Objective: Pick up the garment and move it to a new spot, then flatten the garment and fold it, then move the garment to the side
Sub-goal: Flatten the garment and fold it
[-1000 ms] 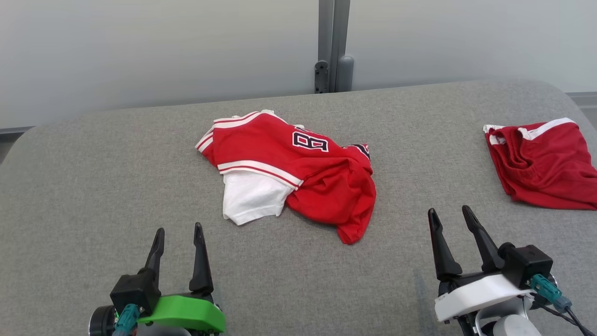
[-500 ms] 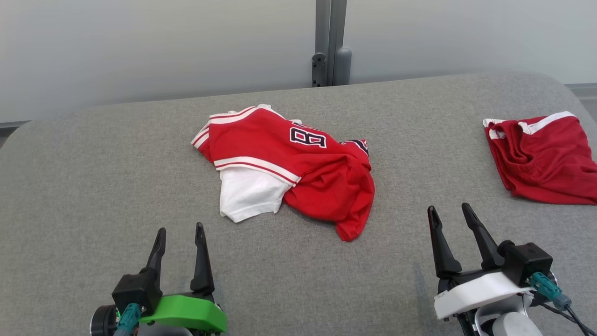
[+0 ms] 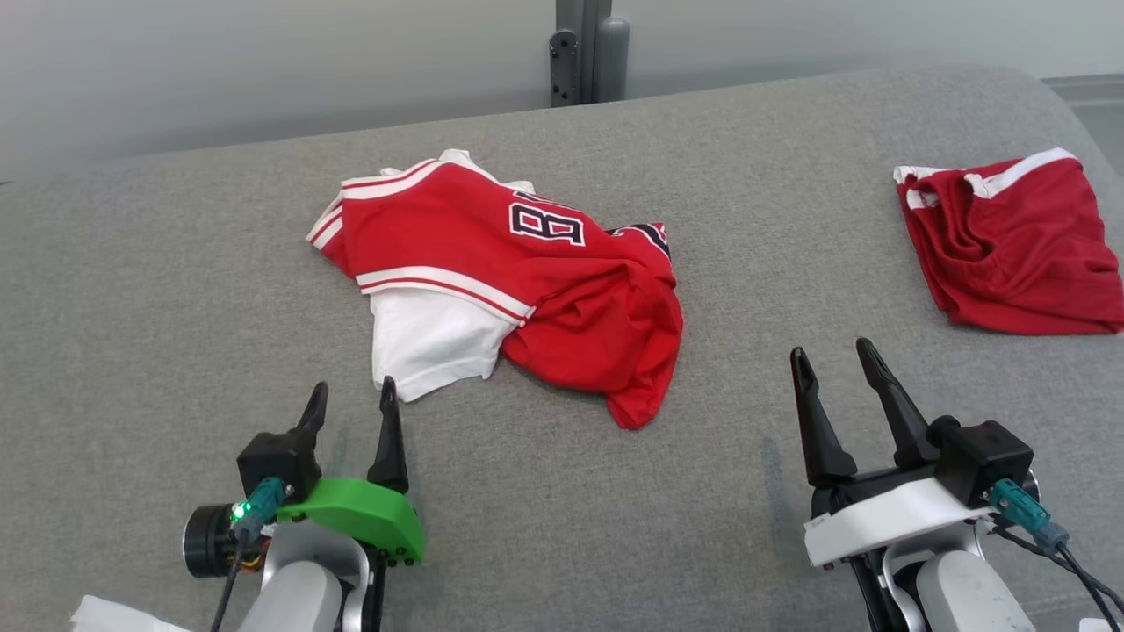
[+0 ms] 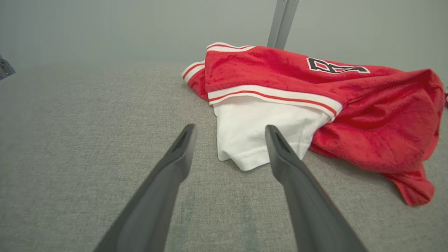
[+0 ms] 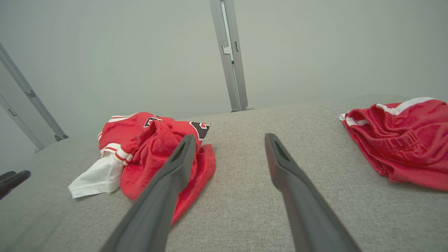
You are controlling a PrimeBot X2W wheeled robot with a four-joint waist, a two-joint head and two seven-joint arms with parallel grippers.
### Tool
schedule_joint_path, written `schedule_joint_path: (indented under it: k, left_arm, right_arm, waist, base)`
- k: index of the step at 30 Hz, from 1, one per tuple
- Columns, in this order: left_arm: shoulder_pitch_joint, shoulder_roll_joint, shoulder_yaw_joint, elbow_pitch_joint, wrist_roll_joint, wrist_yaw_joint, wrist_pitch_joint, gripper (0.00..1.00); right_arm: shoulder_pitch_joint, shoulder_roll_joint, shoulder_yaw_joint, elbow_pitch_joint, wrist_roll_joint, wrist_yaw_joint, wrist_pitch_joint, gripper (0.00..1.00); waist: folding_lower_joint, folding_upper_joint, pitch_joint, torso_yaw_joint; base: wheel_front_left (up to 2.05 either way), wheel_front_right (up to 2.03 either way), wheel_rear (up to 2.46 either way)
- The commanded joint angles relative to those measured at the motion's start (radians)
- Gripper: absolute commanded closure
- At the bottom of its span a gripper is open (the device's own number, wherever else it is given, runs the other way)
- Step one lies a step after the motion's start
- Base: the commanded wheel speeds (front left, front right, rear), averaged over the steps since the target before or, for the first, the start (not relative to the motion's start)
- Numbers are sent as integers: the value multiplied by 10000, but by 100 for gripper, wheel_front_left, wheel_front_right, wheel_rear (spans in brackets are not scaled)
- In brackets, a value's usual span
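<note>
At 0 of 3 steps: crumpled garment (image 3: 527,281) untouched, L gripper (image 3: 354,386) & R gripper (image 3: 832,349) spread, empty; pickup, flatten, fold pending.

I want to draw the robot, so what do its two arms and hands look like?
Both have two long, dark, pointed jaws on black blocks. The left gripper wears a bright green cover, with a teal plug and a tiny green light. The right gripper wears a white cover, with a teal plug and black cables. The forearms are pale grey.
</note>
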Motion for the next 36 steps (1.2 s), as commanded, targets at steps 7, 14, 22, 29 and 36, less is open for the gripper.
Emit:
schedule_joint_path:
  k: [7, 14, 22, 29, 36]
  left_arm:
    - [-1108, 62, 500, 1769, -462, 64, 108, 0]
    - [-1640, 153, 693, 2960, -674, -20, 26, 0]
    - [-1798, -19, 667, 3257, -635, -396, -457, 100]
    - [-1157, -42, 1064, 2080, -574, -480, -627, 100]
    - [318, 152, 1875, -119, -455, -179, -617, 100]
  right_arm:
    - [-237, -26, 49, -64, -57, 0, -42, 0]
    - [-260, -26, 119, -97, 27, -1, -39, 0]
    - [-108, -24, -10, -71, -5, 0, -38, 0]
    - [93, -23, -163, -11, -128, 0, -38, 0]
    - [266, -29, -361, 92, -226, 0, -38, 0]
  waist:
    - [0, 0, 860, -1145]
    - [0, 0, 1014, -1576]
    - [0, 0, 811, -1452]
    - [0, 0, 324, -541]
    - [0, 0, -87, 607]
  base:
    - [0, 0, 0]
    - [0, 0, 0]
    - [0, 0, 0]
    - [0, 0, 0]
    - [0, 0, 0]
